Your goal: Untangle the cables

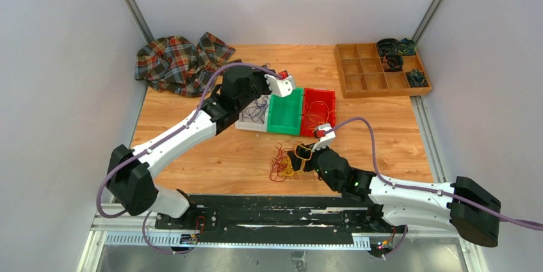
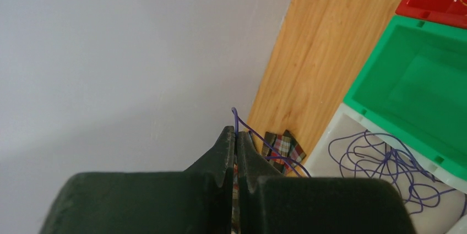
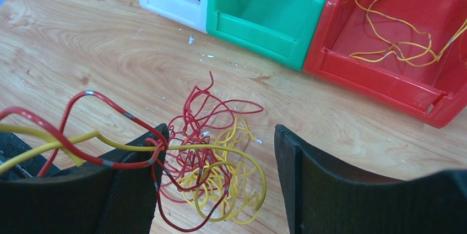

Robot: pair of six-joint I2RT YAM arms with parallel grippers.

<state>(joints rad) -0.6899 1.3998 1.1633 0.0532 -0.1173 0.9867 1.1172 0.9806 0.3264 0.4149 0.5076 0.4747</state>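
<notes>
The left gripper (image 2: 235, 135) hangs above the white bin (image 2: 337, 126), its jaws pressed together on a purple cable (image 2: 259, 137). A short end of it pokes out past the tips and the rest trails down toward the bin. Inside that bin lies a loose purple bunch (image 2: 385, 162). At 3 o'clock of the white bin sits the green bin (image 3: 259, 25), then the red bin (image 3: 380, 77) with a yellow cable (image 3: 396, 30) in it. On the table (image 1: 211, 157), at 6 o'clock of the green bin, lies the tangle of red and yellow cables (image 3: 212, 157). The right gripper (image 3: 221, 132) is low over the tangle with its jaws spread wide; a red and a yellow strand drape across one finger (image 3: 137, 190). A plaid cloth (image 1: 179, 61) lies at the table's 10 o'clock and a wooden compartment tray (image 1: 384, 93) at 2 o'clock.
</notes>
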